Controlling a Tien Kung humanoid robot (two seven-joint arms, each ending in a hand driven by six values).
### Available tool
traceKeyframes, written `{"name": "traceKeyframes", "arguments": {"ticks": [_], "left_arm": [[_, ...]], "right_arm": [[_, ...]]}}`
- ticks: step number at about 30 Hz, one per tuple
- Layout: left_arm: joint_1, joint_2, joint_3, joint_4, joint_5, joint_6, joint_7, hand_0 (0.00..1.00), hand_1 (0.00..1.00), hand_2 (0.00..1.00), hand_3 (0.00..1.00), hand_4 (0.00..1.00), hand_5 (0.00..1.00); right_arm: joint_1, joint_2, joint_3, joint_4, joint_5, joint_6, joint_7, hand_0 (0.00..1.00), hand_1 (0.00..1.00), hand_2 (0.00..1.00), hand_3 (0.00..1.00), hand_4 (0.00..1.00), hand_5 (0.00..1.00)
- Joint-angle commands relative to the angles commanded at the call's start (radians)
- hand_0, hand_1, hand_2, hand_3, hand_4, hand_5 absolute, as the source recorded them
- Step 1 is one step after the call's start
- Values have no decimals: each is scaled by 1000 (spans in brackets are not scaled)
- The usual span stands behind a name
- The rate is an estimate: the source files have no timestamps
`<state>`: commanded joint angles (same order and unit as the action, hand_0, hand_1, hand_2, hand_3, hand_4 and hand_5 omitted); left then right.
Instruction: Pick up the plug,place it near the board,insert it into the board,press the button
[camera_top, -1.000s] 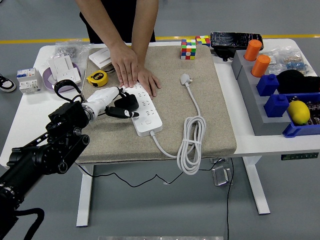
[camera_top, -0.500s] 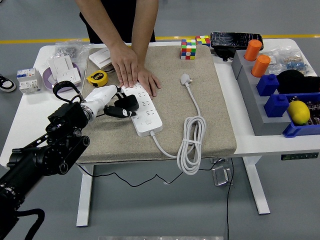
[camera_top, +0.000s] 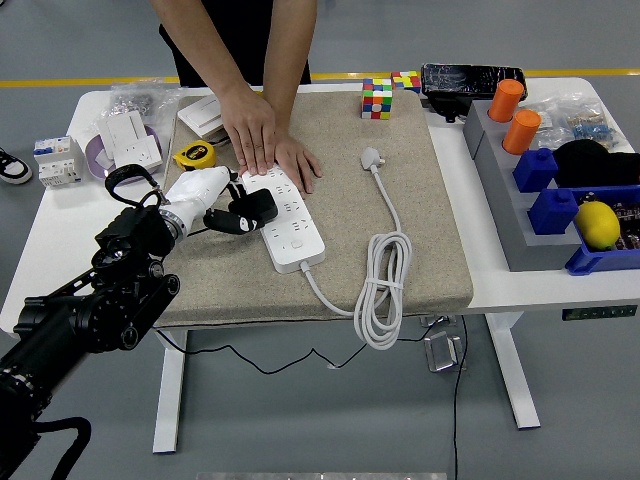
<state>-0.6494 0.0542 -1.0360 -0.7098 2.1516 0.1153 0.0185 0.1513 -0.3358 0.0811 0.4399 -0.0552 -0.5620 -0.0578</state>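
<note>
A white power strip (camera_top: 290, 228) lies diagonally on the beige mat (camera_top: 420, 215). Its button (camera_top: 297, 243) is near the front end. My left hand (camera_top: 232, 213), white with black fingers, is shut on a black plug (camera_top: 254, 206). It holds the plug at the strip's left edge, over the sockets near the far end; I cannot tell if it touches them. A person's two hands (camera_top: 262, 140) press flat on the strip's far end. The strip's own white plug (camera_top: 372, 157) and coiled cable (camera_top: 384, 288) lie to the right.
A yellow tape measure (camera_top: 193, 156), white switch boxes (camera_top: 130, 138) and a breaker (camera_top: 55, 160) sit at the left. Rubik's cubes (camera_top: 377, 98) stand at the back. Blue and grey bins (camera_top: 555, 205) with orange cylinders (camera_top: 520, 130) and a lemon (camera_top: 598, 224) fill the right.
My left hand has shifted slightly to the left with the black plug. The person's hands have stayed on the strip.
</note>
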Motion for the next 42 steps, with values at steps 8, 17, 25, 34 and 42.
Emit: {"name": "traceKeyframes", "arguments": {"ticks": [8, 17, 25, 34, 42], "left_arm": [[3, -1, 0, 5, 4, -6, 7, 668, 708, 517, 345, 565, 468], [2, 0, -4, 2, 2, -11, 6, 670, 708, 518, 334, 557, 458], [7, 2, -10, -10, -2, -6, 3, 663, 706, 519, 313, 548, 439], [17, 7, -24, -28, -1, -13, 4, 661, 705, 519, 305, 545, 431], [74, 27, -90, -124, -4, -15, 9, 656, 705, 519, 305, 546, 429]], "right_arm": [[2, 1, 7, -1, -2, -1, 0, 979, 873, 813, 824, 998, 998], [3, 2, 8, -1, -1, -1, 0, 979, 874, 814, 824, 998, 998], [2, 2, 9, -1, 0, -2, 0, 980, 874, 814, 824, 998, 998], [0, 3, 11, -2, 1, -2, 0, 980, 874, 813, 824, 998, 998], [-3, 7, 18, -2, -2, -2, 0, 980, 874, 813, 824, 998, 998]]}}
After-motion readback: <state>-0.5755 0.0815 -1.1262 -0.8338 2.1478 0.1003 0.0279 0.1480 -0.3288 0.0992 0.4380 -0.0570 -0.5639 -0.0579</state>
